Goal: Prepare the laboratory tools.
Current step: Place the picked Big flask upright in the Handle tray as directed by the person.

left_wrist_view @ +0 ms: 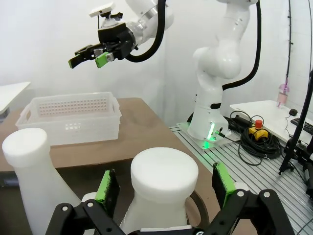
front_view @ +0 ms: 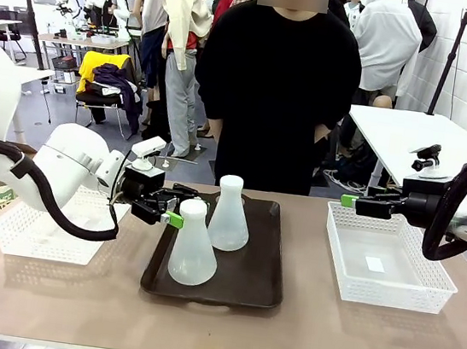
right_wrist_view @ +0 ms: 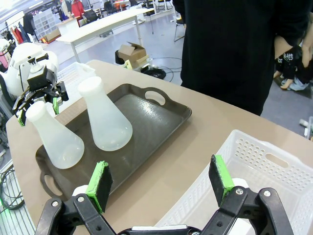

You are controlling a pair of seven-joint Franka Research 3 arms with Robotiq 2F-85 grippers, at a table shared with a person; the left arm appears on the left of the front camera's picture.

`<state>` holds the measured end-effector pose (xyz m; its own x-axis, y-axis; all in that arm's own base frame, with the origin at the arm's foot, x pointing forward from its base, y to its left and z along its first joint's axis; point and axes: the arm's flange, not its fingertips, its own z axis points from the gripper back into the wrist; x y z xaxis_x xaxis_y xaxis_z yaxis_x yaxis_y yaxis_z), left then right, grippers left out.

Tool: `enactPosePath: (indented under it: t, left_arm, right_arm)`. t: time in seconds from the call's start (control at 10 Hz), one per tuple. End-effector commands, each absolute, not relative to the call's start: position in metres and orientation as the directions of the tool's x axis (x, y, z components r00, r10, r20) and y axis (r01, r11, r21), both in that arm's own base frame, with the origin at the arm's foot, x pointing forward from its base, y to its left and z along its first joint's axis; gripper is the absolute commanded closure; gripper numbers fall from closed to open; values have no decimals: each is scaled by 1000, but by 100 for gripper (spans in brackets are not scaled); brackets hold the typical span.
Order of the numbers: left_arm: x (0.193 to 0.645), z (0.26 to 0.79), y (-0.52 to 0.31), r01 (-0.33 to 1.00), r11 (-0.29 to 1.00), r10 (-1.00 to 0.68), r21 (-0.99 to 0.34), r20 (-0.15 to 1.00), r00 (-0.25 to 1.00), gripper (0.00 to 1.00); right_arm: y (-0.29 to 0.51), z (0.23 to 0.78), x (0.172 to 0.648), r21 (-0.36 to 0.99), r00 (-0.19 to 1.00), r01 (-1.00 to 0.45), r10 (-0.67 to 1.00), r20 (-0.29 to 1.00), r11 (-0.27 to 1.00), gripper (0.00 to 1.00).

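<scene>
Two frosted-white conical flasks stand on a dark brown tray [front_view: 244,288]. My left gripper [front_view: 179,206] is open, and its green pads flank the neck of the near flask [front_view: 193,251] without closing on it. From the left wrist, that flask's cap [left_wrist_view: 161,171] sits between the fingers [left_wrist_view: 108,186], with the far flask [left_wrist_view: 32,166] beside it. The far flask [front_view: 229,217] stands free. My right gripper [front_view: 350,201] hovers open and empty over the far left corner of the right basket [front_view: 383,280]. The right wrist view shows its gripper [right_wrist_view: 161,183] open, and both flasks [right_wrist_view: 54,139] [right_wrist_view: 105,117].
A white mesh basket [front_view: 45,231] sits left of the tray under my left arm. A person [front_view: 275,85] stands at the table's far edge, hands back. The tray has handles [right_wrist_view: 154,93] at both ends. Bare tabletop runs along the front edge.
</scene>
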<state>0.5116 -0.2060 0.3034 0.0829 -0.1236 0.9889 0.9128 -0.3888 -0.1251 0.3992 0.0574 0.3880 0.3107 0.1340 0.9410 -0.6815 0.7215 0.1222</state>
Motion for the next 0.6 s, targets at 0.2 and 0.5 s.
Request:
enactPosePath:
  t: [0.2, 0.5]
  left_arm:
    - [512, 304, -207, 917, -385, -108, -106, 992, 69, 0]
    - [512, 304, -207, 917, -385, -108, -106, 992, 69, 0]
  right_arm:
    - [58, 387, 399, 133, 313, -682, 123, 942, 719, 0]
    - [58, 387, 399, 133, 313, -682, 123, 942, 719, 0]
